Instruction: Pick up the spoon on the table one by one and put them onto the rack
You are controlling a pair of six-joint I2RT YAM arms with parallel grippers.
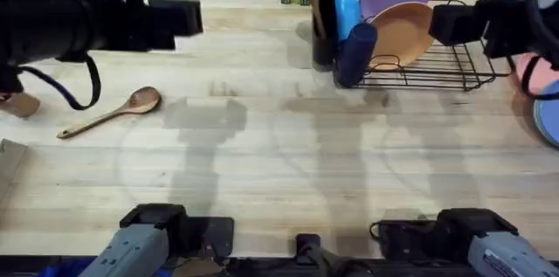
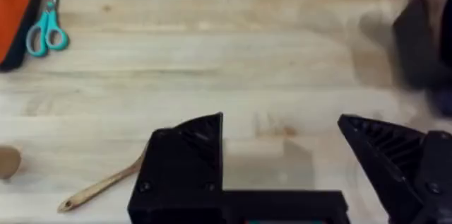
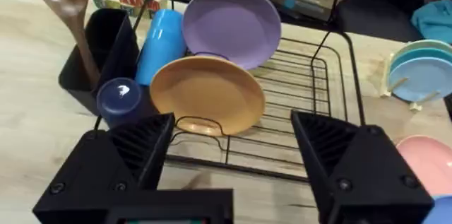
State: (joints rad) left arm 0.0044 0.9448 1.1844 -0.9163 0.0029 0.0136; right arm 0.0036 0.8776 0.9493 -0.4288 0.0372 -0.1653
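Wood grain runs pale across the tabletop (image 1: 288,163), where one brown spoon (image 1: 113,113) lies flat at the left side, bowl toward the middle, handle trailing toward the left edge, touched by nothing. Above it hangs the left pincer (image 2: 282,157), its black fingers spread wide and empty; from the left wrist camera the spoon's handle (image 2: 99,187) shows just beside one finger. The step in hand looks like the reach for this spoon. The next move, by this reading, calls for the pincer to drop over the thin handle, press together on it, lift, and carry it across to the far right.

Farther back, scissors (image 2: 46,30) with teal grips lie near an orange object (image 2: 15,15), well apart from the spoon.

At the far right edge stands the black wire rack (image 3: 311,90). Its black utensil cup (image 3: 99,58) at the near-left end already holds an upright wooden spoon (image 3: 70,5). Beside the cup sit a blue tumbler (image 3: 161,40) and a darker blue cup (image 3: 120,97); an orange plate (image 3: 206,95) and a purple plate (image 3: 229,22) lean in the slots. The right pincer (image 3: 233,157) hovers before the rack, spread and empty.
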